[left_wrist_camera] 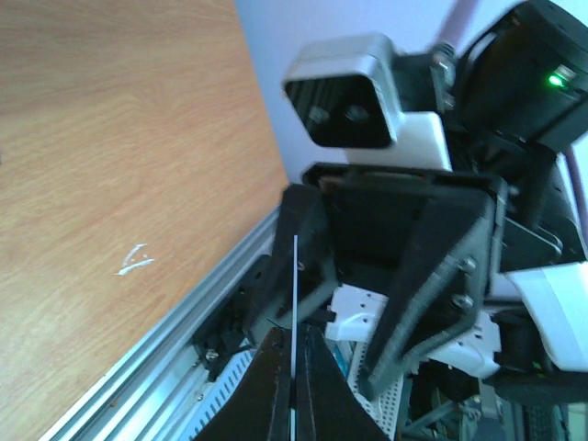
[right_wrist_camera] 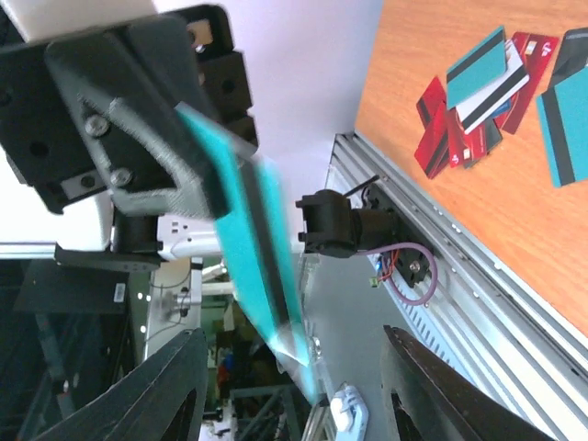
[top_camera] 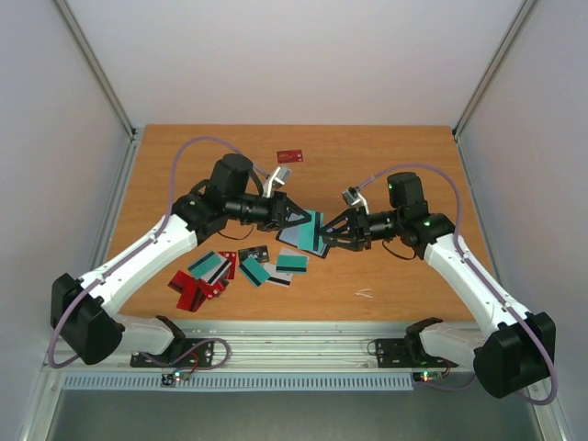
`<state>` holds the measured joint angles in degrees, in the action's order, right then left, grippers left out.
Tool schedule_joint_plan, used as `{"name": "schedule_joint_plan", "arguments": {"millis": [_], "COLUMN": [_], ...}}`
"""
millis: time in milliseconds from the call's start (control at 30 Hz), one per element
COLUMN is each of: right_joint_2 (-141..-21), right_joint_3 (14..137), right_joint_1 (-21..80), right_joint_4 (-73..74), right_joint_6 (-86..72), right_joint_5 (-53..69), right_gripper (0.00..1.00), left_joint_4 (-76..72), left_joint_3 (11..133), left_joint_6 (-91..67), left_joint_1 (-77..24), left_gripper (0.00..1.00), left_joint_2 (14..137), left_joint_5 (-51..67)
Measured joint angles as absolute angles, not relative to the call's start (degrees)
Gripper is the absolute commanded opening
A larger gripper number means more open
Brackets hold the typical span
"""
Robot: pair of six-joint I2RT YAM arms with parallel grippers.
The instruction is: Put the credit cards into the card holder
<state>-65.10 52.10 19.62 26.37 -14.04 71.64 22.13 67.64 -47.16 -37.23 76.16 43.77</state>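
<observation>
Pale walls enclose an orange-brown wooden tabletop (top_camera: 386, 165) where both arms meet near the middle. The left gripper (top_camera: 296, 219) has its jaws pressed together on one long edge of a teal credit card (top_camera: 315, 227). In the left wrist view the card (left_wrist_camera: 296, 276) shows only as a thin pale line, edge-on. Its long axis runs crosswise to the left jaws, roughly front to back over the tabletop, and it is raised above the wood. From the right wrist the dark stripe runs along that same length of the card (right_wrist_camera: 243, 230). The right jaws stand apart on either side of the card's free edge, holding nothing. A pale grey-blue panel with a dark edge, seemingly the opened card holder (top_camera: 296, 237), sits just beside and below the card; whether it is held or lying flat cannot be told. More credit cards (top_camera: 207, 276) lie scattered near the left arm, and one red card (top_camera: 290, 156) lies far off.
</observation>
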Motion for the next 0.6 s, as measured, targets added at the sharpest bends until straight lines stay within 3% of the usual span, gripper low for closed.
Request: {"name": "schedule_joint_plan", "arguments": {"millis": [167,400,467,533,600], "right_joint_2": [-66.46,-67.51,-67.55,-67.57,-67.57], "right_joint_3": [52.38,52.40,52.14,51.62,51.33], "right_joint_1": [18.79,18.81,18.79,18.50,18.26], "right_joint_4": [24.58,13.41,9.82,5.28,2.09], "right_joint_6": [-15.38,-23.42,-26.37,-29.78,-32.32], "right_joint_5": [72.95,76.07,76.73,77.41,77.95], "right_gripper": [0.38,0.02,0.01,0.01,0.01], "left_joint_4": [20.29,18.20,17.52,16.91,16.53], "left_joint_3": [68.73,70.61,70.91,71.44,72.07], "left_joint_6": [-47.79,-49.21,-49.50,-49.60,-49.78], "left_joint_1": [-37.28,-37.28,-37.06,-36.75,-36.58], "left_gripper": [0.00,0.00,0.01,0.06,0.24], "left_joint_2": [76.73,79.72,80.18,80.42,80.62], "left_joint_5": [47.66,50.00,50.50,50.94,51.20]}}
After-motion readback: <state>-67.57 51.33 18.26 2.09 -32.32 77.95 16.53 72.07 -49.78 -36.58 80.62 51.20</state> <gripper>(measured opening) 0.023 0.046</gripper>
